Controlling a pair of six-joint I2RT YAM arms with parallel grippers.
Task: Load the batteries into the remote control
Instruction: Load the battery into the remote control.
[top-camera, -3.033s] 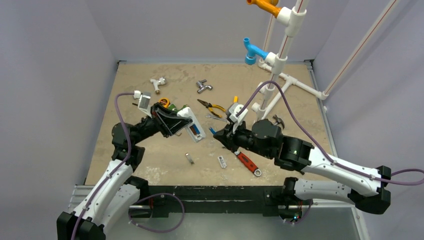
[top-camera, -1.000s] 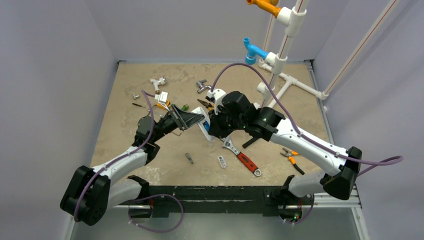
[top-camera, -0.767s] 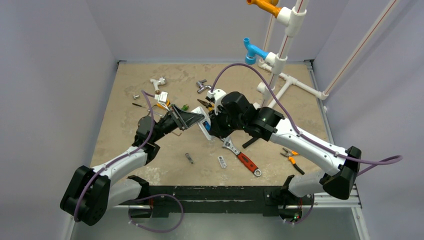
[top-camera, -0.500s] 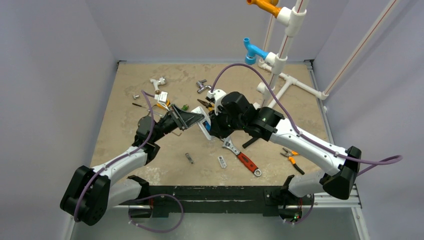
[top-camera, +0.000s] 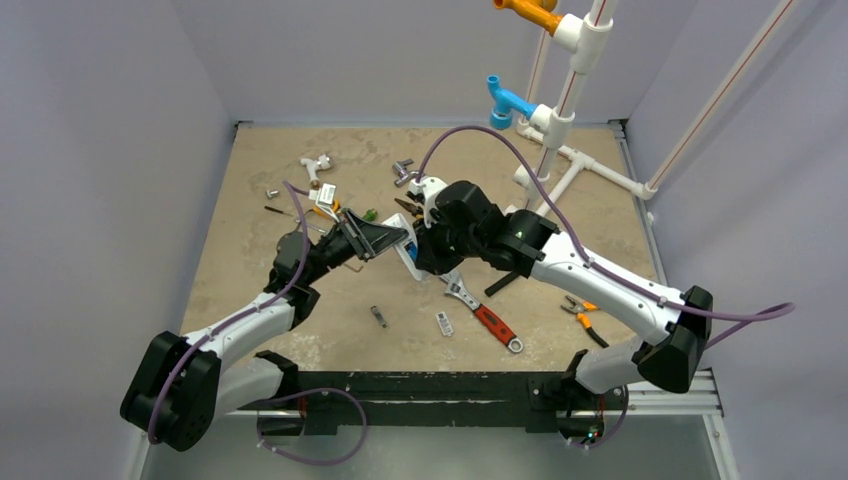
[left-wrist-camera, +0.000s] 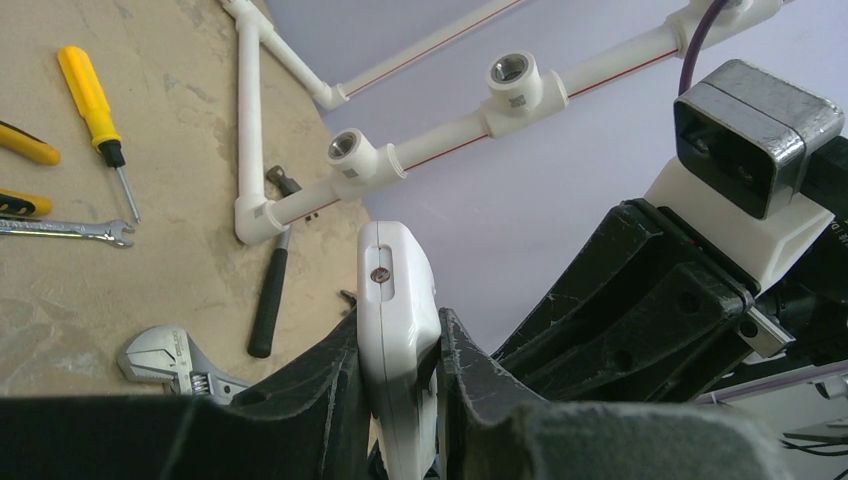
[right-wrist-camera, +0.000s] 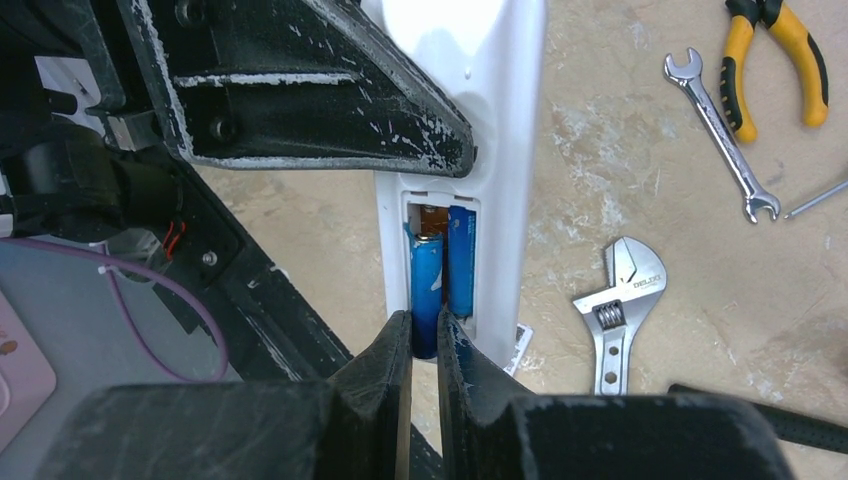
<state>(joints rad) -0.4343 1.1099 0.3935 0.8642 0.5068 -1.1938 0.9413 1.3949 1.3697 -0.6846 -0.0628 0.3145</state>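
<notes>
The white remote control (top-camera: 407, 253) is held above the middle of the table, clamped edge-on between the fingers of my left gripper (top-camera: 396, 241). In the left wrist view its narrow white side (left-wrist-camera: 395, 310) stands upright in the left gripper (left-wrist-camera: 398, 372). Its back faces the right wrist camera, with the battery recess (right-wrist-camera: 441, 270) uncovered. One blue battery (right-wrist-camera: 461, 262) lies in the right slot. My right gripper (right-wrist-camera: 425, 338) is shut on the lower end of a second blue battery (right-wrist-camera: 426, 285), which sits over the left slot with its bottom end sticking out past the recess.
A red-handled adjustable wrench (top-camera: 487, 314) lies under the grippers, its head (right-wrist-camera: 622, 300) beside the remote. Around it lie pliers (right-wrist-camera: 778, 50), a spanner (right-wrist-camera: 720, 130), a hammer (left-wrist-camera: 268, 295) and a yellow screwdriver (left-wrist-camera: 92, 98). A white pipe frame (top-camera: 556, 150) rises at the back right.
Over three seconds both arms came together at the table's middle, the right gripper bringing the battery to the remote's back. In the last second the right arm shifted only slightly.
</notes>
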